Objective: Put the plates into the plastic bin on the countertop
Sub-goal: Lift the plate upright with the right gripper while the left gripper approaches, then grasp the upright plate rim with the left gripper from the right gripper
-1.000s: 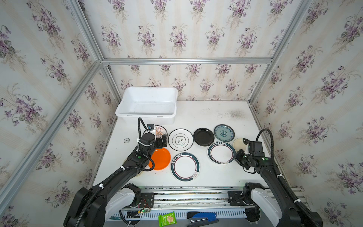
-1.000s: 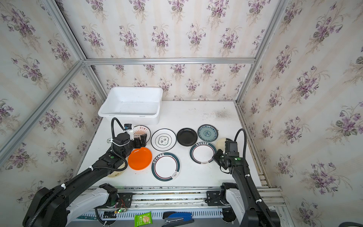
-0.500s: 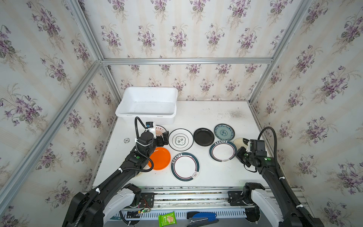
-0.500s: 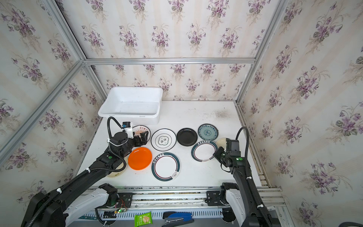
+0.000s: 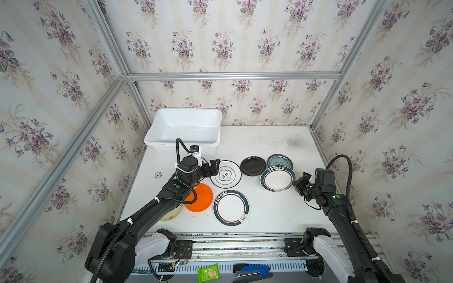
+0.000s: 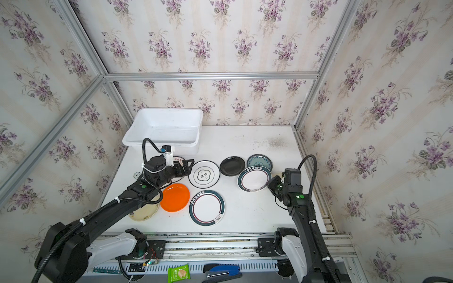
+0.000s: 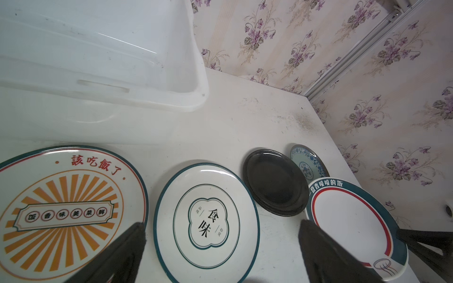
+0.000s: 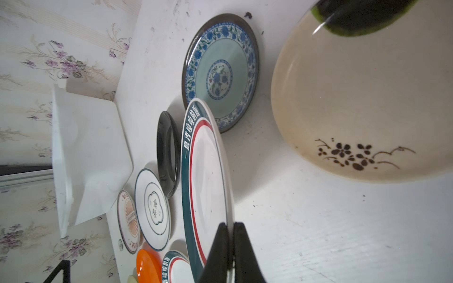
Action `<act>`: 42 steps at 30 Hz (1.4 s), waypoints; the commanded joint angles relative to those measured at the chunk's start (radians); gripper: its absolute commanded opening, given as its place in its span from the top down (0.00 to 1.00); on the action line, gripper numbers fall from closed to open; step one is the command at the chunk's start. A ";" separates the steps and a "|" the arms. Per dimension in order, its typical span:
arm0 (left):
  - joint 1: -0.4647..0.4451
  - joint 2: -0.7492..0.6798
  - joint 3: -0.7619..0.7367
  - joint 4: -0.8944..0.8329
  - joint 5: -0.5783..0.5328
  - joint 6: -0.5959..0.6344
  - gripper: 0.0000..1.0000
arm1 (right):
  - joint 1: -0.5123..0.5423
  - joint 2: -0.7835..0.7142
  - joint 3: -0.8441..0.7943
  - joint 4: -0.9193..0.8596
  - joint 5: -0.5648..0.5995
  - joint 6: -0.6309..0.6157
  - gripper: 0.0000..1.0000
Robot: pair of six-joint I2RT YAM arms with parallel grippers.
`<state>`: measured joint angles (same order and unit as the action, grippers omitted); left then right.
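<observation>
**Placement, largest item first**

- The surface (image 5: 269, 218) carries every task item.
- The plastic bin (image 5: 183, 127) stands at the far left corner, open side up. This keeps it apart from the plates, probably within the left arm's reach.
- The plates lie flat across the middle and toward the front edge, mostly apart. This leaves their rims free for an edge grasp.
- One teal-banded plate (image 5: 277, 178), near the right edge, is the exception. The right gripper (image 8: 230, 225) is clamped on its rim, and the right wrist view shows it tilted up off the surface. A flat plate likely offers no other hold.
- In a top view this plate appears to overlap the black plate (image 5: 253, 166) and the blue patterned plate (image 5: 280, 160).
- The left gripper (image 7: 221, 226) is spread wide and holds nothing. It hovers over the sunburst plate (image 7: 61, 208) and the emblem plate (image 7: 206, 218), just in front of the bin, presumably lining up a pick.

**Container contents**

- No plate is visible in the bin, and all visible plates are outside it. The task appears barely started.
</observation>
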<state>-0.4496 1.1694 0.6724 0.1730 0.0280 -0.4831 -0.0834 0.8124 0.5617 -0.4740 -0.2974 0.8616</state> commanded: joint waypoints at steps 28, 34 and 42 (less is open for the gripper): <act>-0.117 0.239 0.205 0.075 0.164 -0.109 0.00 | 0.002 0.081 0.039 0.301 -0.167 0.111 1.00; -0.142 0.292 0.252 0.125 0.185 -0.156 0.01 | 0.032 0.124 0.059 0.380 -0.186 0.140 1.00; -0.164 0.321 0.268 0.165 0.181 -0.172 0.10 | 0.123 0.174 0.083 0.490 -0.178 0.175 1.00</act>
<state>-0.6106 1.4860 0.9318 0.2863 0.2066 -0.6373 0.0128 0.9737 0.6216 -0.1043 -0.4656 1.0065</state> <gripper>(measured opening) 0.898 0.086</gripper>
